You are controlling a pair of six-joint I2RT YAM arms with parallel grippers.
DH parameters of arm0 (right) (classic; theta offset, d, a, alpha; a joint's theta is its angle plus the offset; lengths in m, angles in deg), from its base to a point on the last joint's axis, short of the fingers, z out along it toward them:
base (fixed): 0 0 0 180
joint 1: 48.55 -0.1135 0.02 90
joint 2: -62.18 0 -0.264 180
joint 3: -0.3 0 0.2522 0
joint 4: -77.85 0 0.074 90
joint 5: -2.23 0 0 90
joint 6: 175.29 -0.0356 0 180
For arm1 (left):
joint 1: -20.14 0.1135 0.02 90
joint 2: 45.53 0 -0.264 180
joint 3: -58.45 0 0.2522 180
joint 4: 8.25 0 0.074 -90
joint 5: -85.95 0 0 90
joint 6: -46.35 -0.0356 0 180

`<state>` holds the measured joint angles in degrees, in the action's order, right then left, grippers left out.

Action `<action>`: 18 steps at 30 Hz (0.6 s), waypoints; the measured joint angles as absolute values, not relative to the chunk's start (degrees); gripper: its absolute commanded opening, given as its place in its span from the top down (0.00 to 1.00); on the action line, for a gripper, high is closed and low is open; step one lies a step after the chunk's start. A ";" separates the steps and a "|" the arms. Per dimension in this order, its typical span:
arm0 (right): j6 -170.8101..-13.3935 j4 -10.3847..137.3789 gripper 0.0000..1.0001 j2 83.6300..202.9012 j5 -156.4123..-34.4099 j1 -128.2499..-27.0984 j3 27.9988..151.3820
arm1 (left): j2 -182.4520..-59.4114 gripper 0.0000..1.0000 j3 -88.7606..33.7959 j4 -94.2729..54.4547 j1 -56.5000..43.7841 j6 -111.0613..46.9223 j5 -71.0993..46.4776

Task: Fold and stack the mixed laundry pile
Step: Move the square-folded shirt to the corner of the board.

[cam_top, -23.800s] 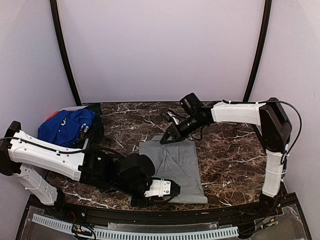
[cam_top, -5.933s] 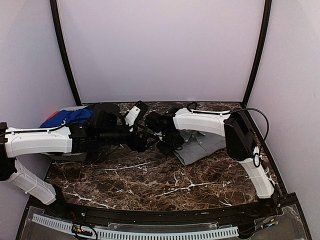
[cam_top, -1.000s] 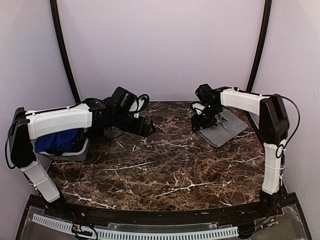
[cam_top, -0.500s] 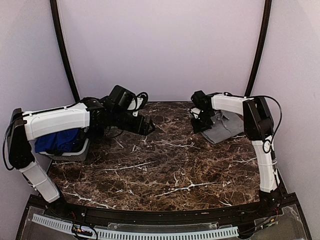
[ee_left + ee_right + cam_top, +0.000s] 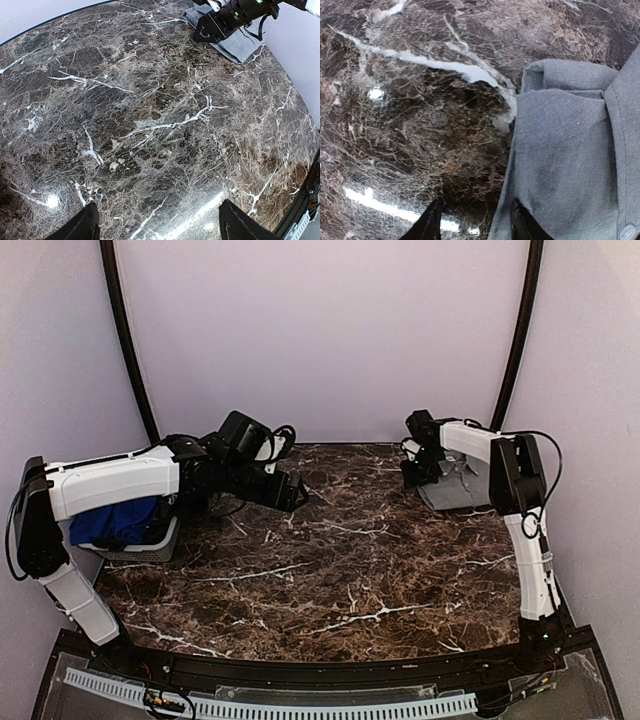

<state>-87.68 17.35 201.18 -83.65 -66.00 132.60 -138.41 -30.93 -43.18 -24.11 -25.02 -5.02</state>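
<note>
Our right gripper (image 5: 472, 225) hangs low with its fingers partly apart, bare marble between them and one tip just over the hem of the folded grey shirt (image 5: 565, 140); nothing is clamped. We judge that closing here could snag only the top layer and pull the fold open. The shirt lies just beside this gripper, at the far right of the table (image 5: 330, 570). Our left gripper (image 5: 157, 227) is spread wide and empty, well apart from it; the royal-blue T-shirt (image 5: 115, 522) waits under the left arm.
</note>
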 measured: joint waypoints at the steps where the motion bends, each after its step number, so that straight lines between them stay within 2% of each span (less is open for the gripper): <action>1: -87.44 17.44 0.48 200.90 -83.69 -66.07 132.38 | -138.41 0.18 -30.93 -43.18 -24.11 -25.02 -5.02; 4: -87.66 17.07 0.41 197.56 -84.04 -66.92 129.30 | -138.41 0.18 -30.93 -43.16 -24.11 -24.99 -5.07; 7: -88.80 17.72 0.34 188.40 -84.85 -67.53 122.41 | -138.38 0.18 -30.86 -43.12 -24.11 -24.93 -5.31; 14: -94.17 18.31 0.28 166.56 -83.65 -65.83 107.68 | -137.53 0.18 -28.41 -41.87 -24.11 -24.34 -6.40; 18: -97.12 19.41 0.28 163.15 -84.15 -62.70 94.17 | -137.51 0.18 -28.02 -40.93 -24.11 -23.97 -7.27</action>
